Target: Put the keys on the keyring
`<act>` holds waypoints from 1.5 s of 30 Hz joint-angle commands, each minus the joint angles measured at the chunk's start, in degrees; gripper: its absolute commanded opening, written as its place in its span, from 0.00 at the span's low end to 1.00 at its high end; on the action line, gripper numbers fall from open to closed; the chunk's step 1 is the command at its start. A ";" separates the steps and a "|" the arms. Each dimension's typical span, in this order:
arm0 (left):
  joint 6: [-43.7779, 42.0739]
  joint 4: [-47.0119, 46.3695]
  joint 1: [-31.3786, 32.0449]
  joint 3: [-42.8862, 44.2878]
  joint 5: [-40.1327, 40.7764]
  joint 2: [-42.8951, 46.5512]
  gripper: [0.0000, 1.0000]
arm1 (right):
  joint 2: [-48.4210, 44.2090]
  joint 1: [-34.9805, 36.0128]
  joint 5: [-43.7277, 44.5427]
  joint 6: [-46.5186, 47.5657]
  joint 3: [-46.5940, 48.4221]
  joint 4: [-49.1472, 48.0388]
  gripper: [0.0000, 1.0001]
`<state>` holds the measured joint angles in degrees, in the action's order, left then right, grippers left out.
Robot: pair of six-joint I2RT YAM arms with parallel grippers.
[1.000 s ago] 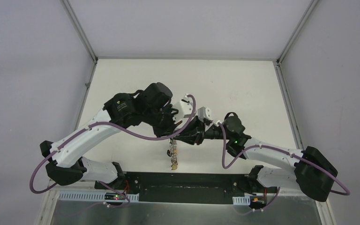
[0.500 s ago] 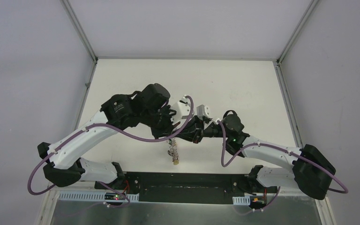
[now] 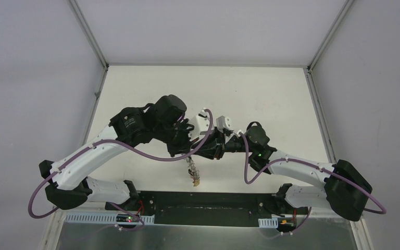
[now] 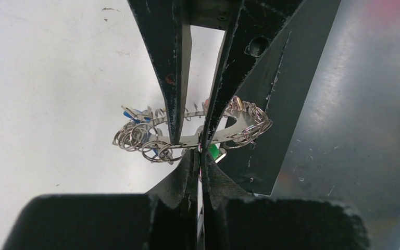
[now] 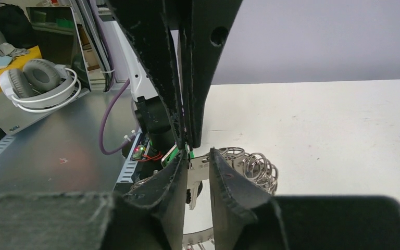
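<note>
Nearest the arm bases, in the overhead view, a short strand of tagged keys (image 3: 194, 174) hangs below the spot where the two arms meet, over the near part of the bench (image 3: 260, 94). We take it for what is already strung on the keyring. Just above it the left pincer (image 4: 200, 156) is clenched almost to nothing, its tips pressed on something thin. A scrap of bright green sits right beside those tips, so we judge that it grips the keyring beside the green-tagged key (image 4: 216, 152), though the metal itself is hidden between the fingers. Right at those tips the keyring (image 4: 242, 125) stands roughly upright, held up off the bench as far as we can judge. The right pincer (image 5: 197, 154) meets it from the opposite side with only a narrow gap between its fingers. A flat silvery piece fills that gap, so we read this pincer as still part open around the ring, about to close on it. Farther round the ring, the blue-tagged key (image 4: 130, 112) shows among the small loops (image 4: 135, 139). It looks to be on already, though we cannot confirm that. In our judgement the task is past its middle: the green key is at the ring but not shown threaded, and working it on and letting go are left. Beyond the ring lies the white bench.
</note>
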<state>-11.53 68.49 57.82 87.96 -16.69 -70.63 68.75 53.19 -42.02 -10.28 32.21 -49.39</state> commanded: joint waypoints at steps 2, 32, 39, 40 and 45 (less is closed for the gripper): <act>-0.91 -6.30 0.65 -0.02 -2.71 2.73 0.00 | -0.24 0.25 -0.06 0.26 2.25 -0.37 0.20; 7.16 -36.49 0.62 -28.63 6.68 27.26 0.45 | -5.16 0.17 1.43 0.10 -0.74 0.08 0.00; 6.91 -49.51 0.63 -43.12 6.59 38.50 0.45 | -5.62 0.17 0.63 0.14 -1.06 0.08 0.00; 6.59 -50.97 0.62 -45.30 6.41 39.77 0.45 | -5.76 0.16 0.55 0.25 -1.09 0.08 0.00; 3.96 -54.11 0.67 -49.72 4.80 43.27 0.52 | -5.76 0.23 -0.80 0.27 -1.01 0.08 0.00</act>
<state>-5.58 22.26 57.82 40.16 -10.68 -29.08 65.19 53.23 -41.39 -10.20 30.61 -45.15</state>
